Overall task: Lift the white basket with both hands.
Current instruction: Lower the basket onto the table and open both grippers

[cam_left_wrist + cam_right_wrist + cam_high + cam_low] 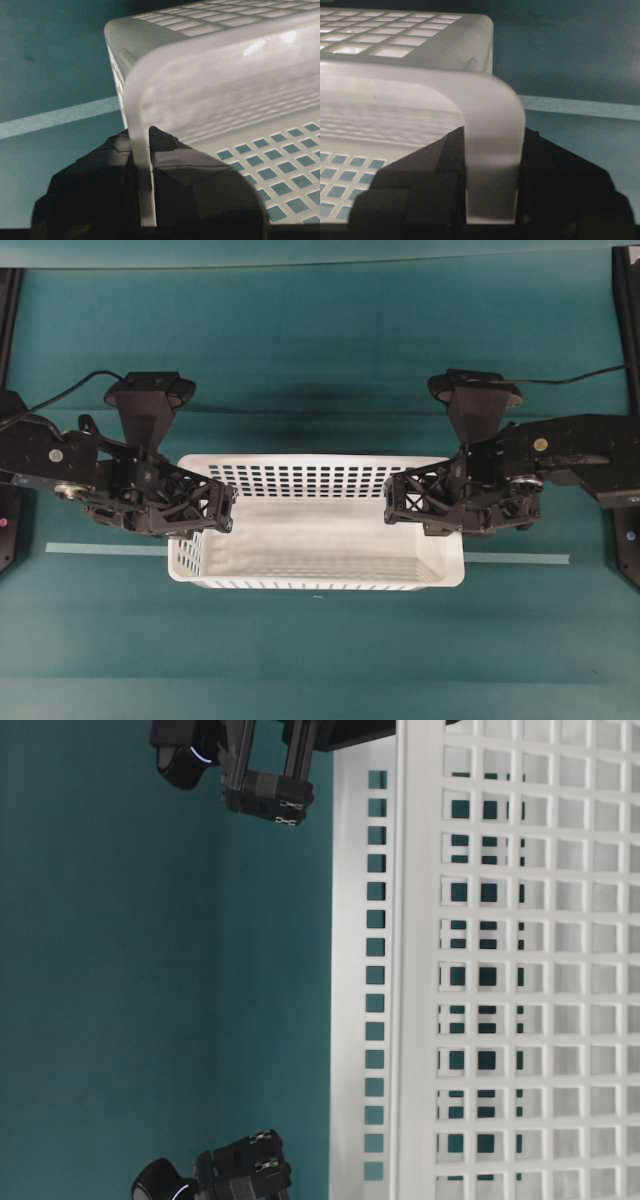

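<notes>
The white basket [315, 540] is pinched by its end rims, the left tool [222, 512] and right tool [396, 502] each clenched on one, so it can be raised level off the desk [320, 340].

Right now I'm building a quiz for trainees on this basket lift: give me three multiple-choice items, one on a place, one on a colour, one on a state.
1. Where does the left gripper grip the white basket?
A. on the rim of a short end wall
B. on the floor
C. on a long wall's middle

2. What colour is the table cover?
A. red
B. teal
C. grey

3. How does the right gripper stand?
A. wide open above the basket
B. shut on nothing, off to the side
C. shut on the basket's rim

Answers:
1 A: the left wrist view shows the rim clamped between the fingers at the basket's end.
2 B: teal surface all round the basket in the overhead view.
3 C: the right wrist view shows the rim pinched between the fingers.
</notes>
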You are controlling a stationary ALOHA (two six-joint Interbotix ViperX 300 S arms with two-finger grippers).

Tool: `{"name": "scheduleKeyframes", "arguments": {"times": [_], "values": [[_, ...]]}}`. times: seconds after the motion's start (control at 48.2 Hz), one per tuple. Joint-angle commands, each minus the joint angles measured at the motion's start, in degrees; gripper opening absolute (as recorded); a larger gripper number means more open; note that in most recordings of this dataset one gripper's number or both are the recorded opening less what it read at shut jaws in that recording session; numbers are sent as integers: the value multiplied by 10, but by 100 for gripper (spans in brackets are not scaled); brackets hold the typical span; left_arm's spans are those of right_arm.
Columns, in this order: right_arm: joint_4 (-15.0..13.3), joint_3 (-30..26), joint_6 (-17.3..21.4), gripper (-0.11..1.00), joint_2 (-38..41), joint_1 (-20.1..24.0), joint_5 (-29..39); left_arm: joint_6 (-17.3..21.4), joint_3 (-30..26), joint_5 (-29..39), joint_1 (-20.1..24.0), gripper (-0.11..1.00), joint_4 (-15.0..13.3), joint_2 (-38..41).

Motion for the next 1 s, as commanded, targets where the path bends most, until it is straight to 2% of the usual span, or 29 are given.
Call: {"name": "scheduleKeyframes", "arguments": {"times": [0.0,0.602,0.975], "values": [[-5,-5,-4,16,2,15,-9,3,-11,-18,-11,-1,5,-3],[-7,8,-2,16,8,22,-11,-7,0,-25,-22,-2,5,19],[-5,38,-3,16,18,20,-71,-6,18,-38,-22,-2,5,19]]}}
